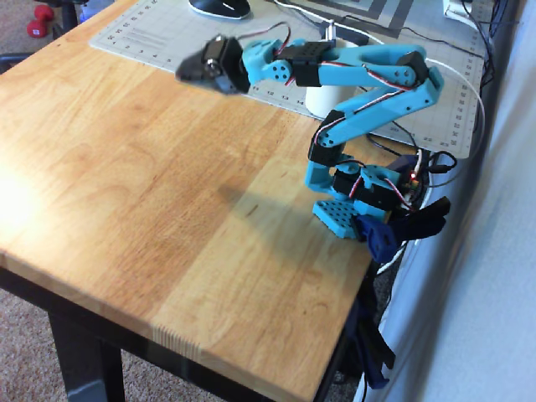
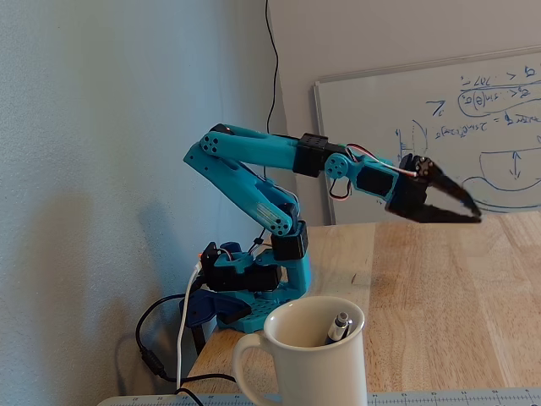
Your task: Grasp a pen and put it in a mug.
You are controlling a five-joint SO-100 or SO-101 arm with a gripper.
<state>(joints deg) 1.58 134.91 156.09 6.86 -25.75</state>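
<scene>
Outstretched arm, gripper (image 2: 470, 209) slightly parted

a blue arm (image 1: 368, 71) is seen stretched out over the wooden counter (image 1: 142, 193), its base (image 1: 356, 201) clamped near the counter's right edge. the dark claw (image 1: 191, 69) is held in the air at the arm's left end, blurred, so the state of its jaws cannot be told. a white mug (image 1: 325, 94) is partly hidden behind the arm, standing on a grey cutting mat (image 1: 184, 46) laid across the far part of the counter. a slim tip, perhaps the pen (image 1: 330, 32), is seen above the arm near the mug. the arm's shadow (image 1: 268, 209) is cast on the wood beside the base. cables (image 1: 435, 163) are gathered at the right edge.
</scene>
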